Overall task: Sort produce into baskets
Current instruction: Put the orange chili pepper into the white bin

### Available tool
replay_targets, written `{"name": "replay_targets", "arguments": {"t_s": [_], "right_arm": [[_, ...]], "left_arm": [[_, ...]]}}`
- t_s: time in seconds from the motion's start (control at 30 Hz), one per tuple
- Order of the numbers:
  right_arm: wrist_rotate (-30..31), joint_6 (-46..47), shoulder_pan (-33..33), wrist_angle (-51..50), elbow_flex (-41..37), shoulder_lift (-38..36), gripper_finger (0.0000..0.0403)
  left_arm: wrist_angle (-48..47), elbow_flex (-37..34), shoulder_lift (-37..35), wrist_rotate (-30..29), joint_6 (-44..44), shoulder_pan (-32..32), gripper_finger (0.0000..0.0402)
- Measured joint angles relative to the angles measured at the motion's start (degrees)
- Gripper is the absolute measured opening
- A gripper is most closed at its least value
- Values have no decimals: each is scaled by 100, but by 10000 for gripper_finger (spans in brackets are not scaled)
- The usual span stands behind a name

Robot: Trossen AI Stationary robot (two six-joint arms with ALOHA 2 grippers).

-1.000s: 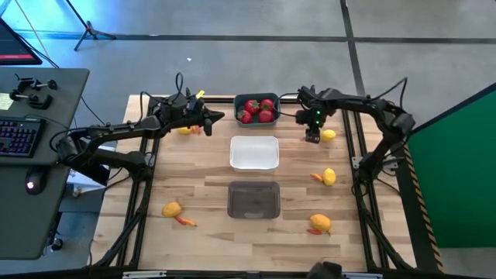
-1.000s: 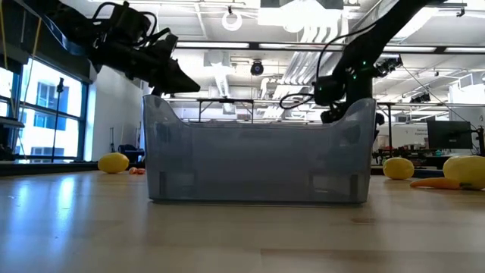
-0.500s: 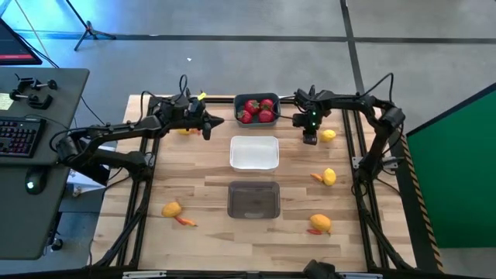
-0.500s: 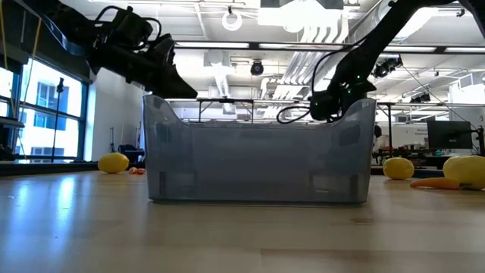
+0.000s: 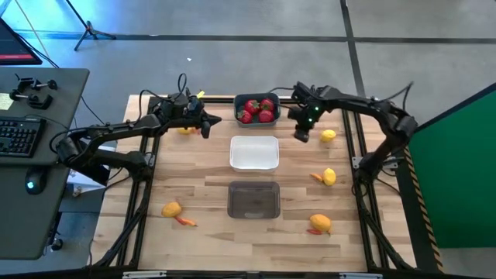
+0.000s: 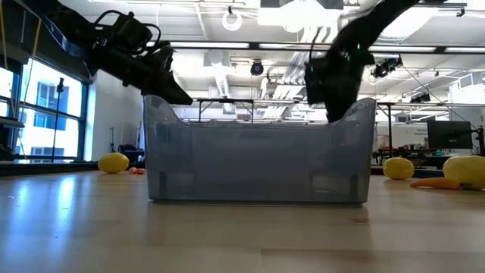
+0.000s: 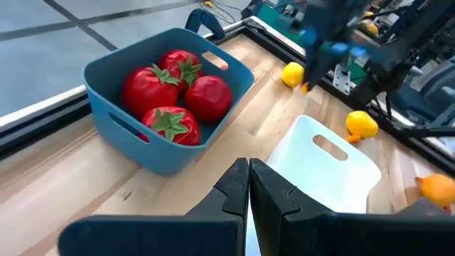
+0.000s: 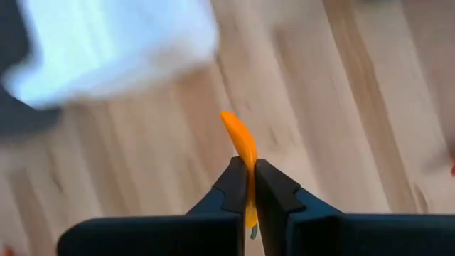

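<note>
Orange shows between the right gripper's (image 8: 247, 186) fingers: a carrot (image 8: 242, 146), pinched by its lower end with the tip poking out ahead. A second ago those fingers stood apart near the lemon (image 5: 328, 135) by the table's (image 5: 201, 178) right edge; they have since shut on the carrot, and the arm has swung left, so the gripper now hangs between that lemon and the blue bin (image 5: 257, 110). One carrot is picked, then, and only the drop remains for it (which bin takes carrots I cannot tell).

Four tomatoes (image 7: 174, 92) already sit in the blue bin at the far edge. Just nearer stands the white bin (image 5: 254, 153), with nothing showing in it, and nearer still the grey bin (image 5: 253, 199), likewise.

Unsorted produce lies along the right edge, a lemon (image 5: 329, 177) and another (image 5: 319, 222), each with a carrot beside it, and a lemon (image 5: 171, 208) with a carrot (image 5: 184, 221) near the left edge.

Meanwhile the left gripper (image 7: 249, 186) hovers left of the blue bin, fingers pressed together on nothing.
</note>
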Motion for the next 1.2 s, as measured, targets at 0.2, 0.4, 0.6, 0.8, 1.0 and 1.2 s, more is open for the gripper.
{"name": "replay_targets", "arguments": {"t_s": [0.2, 0.4, 0.6, 0.8, 1.0, 1.2], "right_arm": [[164, 1354, 1091, 754, 210, -409, 3], [580, 2601, 1993, 2228, 243, -375, 1], [1134, 3626, 2368, 2932, 252, -3, 1], [1269, 4366, 2523, 3459, 252, 671, 0], [1580, 4999, 2511, 3604, 252, 1150, 0], [1638, 5377, 2519, 3657, 245, 1487, 0]], "left_arm": [[0, 0, 0, 30, 594, -194, 0], [747, -378, 0, -42, 614, -373, 0], [1548, -995, 0, -58, 448, -446, 0], [1547, -1104, 1, -56, 531, -448, 0], [1552, -1104, 0, -69, 543, -448, 0], [1548, -1104, 0, -125, 542, -448, 0]]}}
